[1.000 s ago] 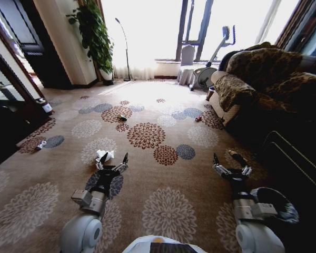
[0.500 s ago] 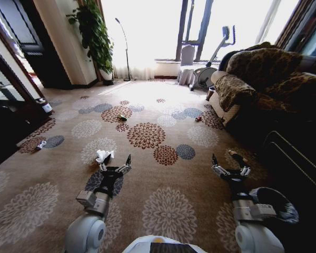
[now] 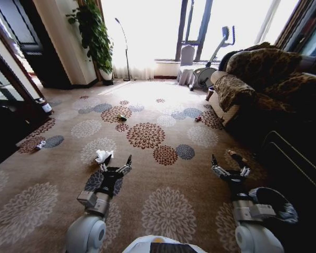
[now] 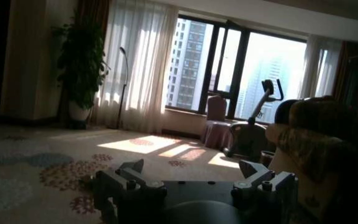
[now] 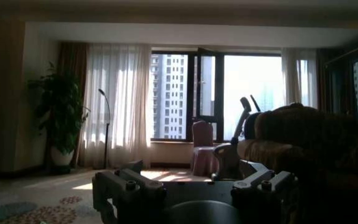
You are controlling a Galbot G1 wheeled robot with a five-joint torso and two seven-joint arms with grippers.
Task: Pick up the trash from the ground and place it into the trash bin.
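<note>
A crumpled white paper wad (image 3: 103, 156) lies on the patterned carpet just beyond my left gripper (image 3: 116, 164), which hangs open and empty a little nearer than it. A green wrapper (image 3: 122, 117) and a red scrap (image 3: 198, 119) lie farther out on the carpet. A tan stick-like piece (image 3: 234, 155) rests just past my right gripper (image 3: 229, 168), also open and empty. The trash bin (image 3: 276, 203), dark with a pale liner, stands at my right side beside the right arm. Both wrist views show their own open fingers (image 4: 128, 179) (image 5: 128, 181) aimed level at the windows.
A brown sofa (image 3: 263, 84) lines the right side, with dark furniture (image 3: 300, 158) nearer me. A potted plant (image 3: 92, 31), floor lamp (image 3: 125, 47) and exercise machine (image 3: 213, 58) stand by the windows. Another small white piece (image 3: 41, 144) lies at the left near a dark cabinet (image 3: 5, 110).
My left gripper has drifted slightly right and back from the paper wad. The right gripper has barely moved. Both stay open.
</note>
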